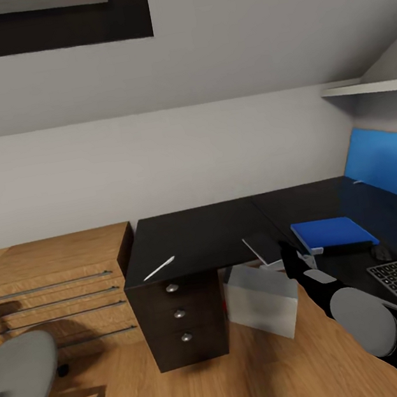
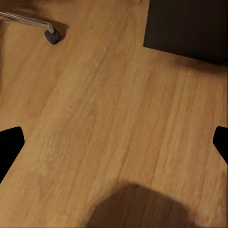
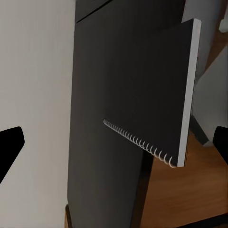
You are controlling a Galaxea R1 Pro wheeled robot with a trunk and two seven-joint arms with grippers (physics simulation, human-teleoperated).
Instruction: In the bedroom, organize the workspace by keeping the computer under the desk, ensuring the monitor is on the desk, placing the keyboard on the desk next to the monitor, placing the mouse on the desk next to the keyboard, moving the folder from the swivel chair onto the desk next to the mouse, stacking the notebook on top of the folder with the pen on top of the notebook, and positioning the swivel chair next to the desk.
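Glossy black desk carries a slim white pen, blue folder and spiral-bound notebook. Both grippers' fingers stand apart, holding nothing.

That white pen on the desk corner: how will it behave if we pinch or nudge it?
The pen looks thin and lies flat on the glossy desk, so it probably slides or rolls when nudged. It sits close to the front edge and could drop off. It is likely light and stiff, leaving the fingers little height to pinch.

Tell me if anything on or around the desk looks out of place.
The notebook overhangs the desk edge. The computer stands turned at an angle on the floor under the desk. The pen lies alone near the desk's left edge.
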